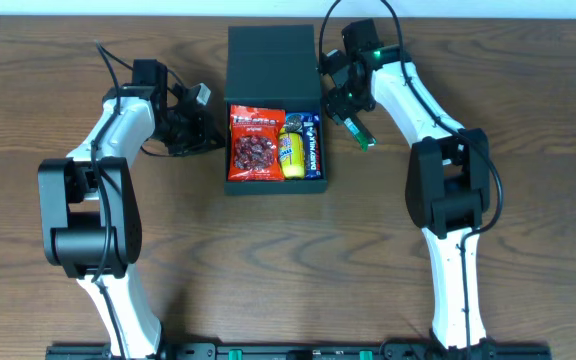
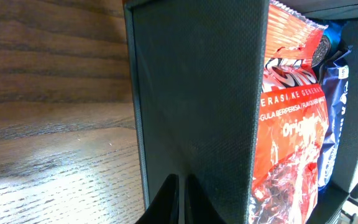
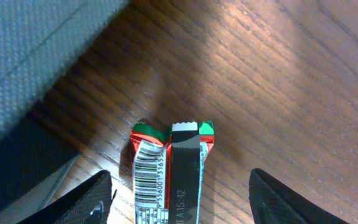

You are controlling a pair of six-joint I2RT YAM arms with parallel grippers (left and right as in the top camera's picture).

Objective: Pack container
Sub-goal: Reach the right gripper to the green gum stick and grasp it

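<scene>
The container (image 1: pixel 274 185) is a dark box in the middle of the table, with its lid (image 1: pixel 268 48) folded open toward the back. Inside lie a red snack packet (image 1: pixel 255 143), a yellow packet (image 1: pixel 291 150) and a blue packet (image 1: pixel 311 146). My left gripper (image 1: pixel 206 128) is shut and empty, its tips against the outside of the box's left wall (image 2: pixel 197 93). My right gripper (image 1: pixel 346 108) is open, just right of the box. Its fingers (image 3: pixel 182 177) straddle a green and red snack packet (image 3: pixel 173 174) that lies on the table (image 1: pixel 362 134).
The left wrist view shows the red packet (image 2: pixel 288 137) and the blue packet (image 2: pixel 335 112) over the box wall. The box's side (image 3: pixel 30 50) fills the upper left of the right wrist view. Bare wood table (image 1: pixel 528 120) surrounds the box.
</scene>
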